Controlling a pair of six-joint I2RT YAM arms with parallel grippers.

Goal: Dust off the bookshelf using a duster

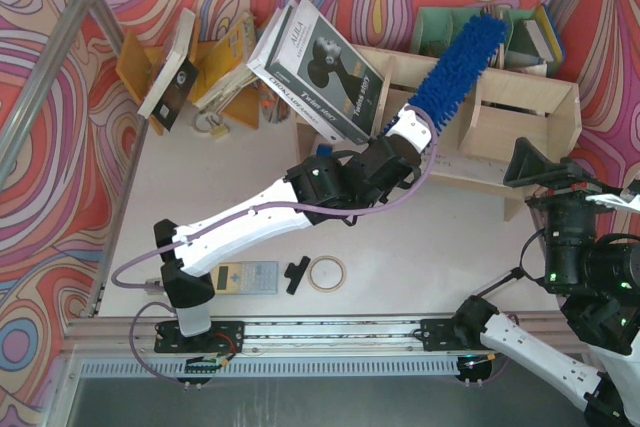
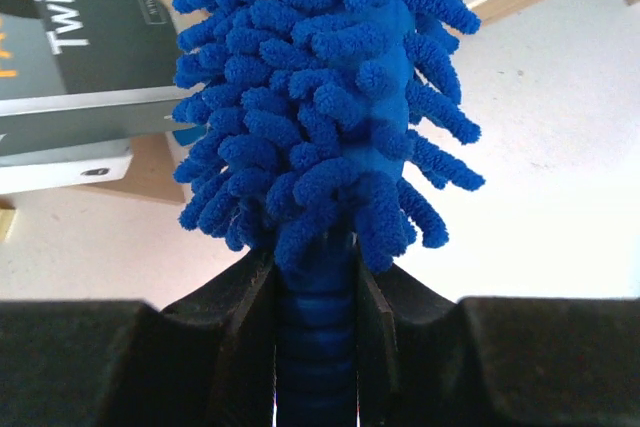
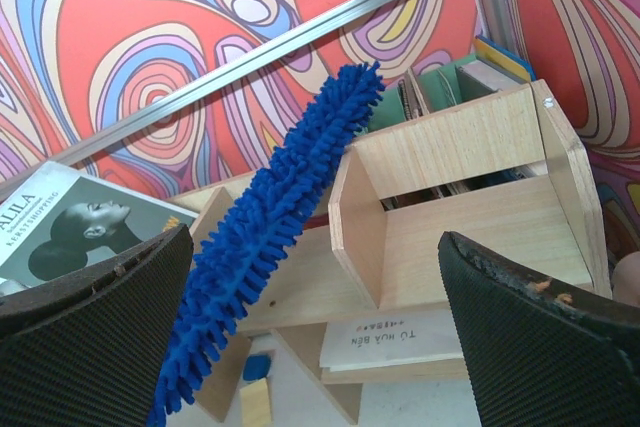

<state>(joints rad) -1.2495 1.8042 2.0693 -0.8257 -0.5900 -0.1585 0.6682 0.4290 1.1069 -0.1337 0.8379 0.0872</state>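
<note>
The left gripper clamps the duster, slanted toward one o'clock against the bookshelf, so dusting seems underway, not finished; the right gripper sits open at four o'clock.

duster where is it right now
In the top view the duster is right of centre at the back, handle clamped in the left gripper, fluffy head slanting across the bookshelf, just right of the leaning grey book.
</note>
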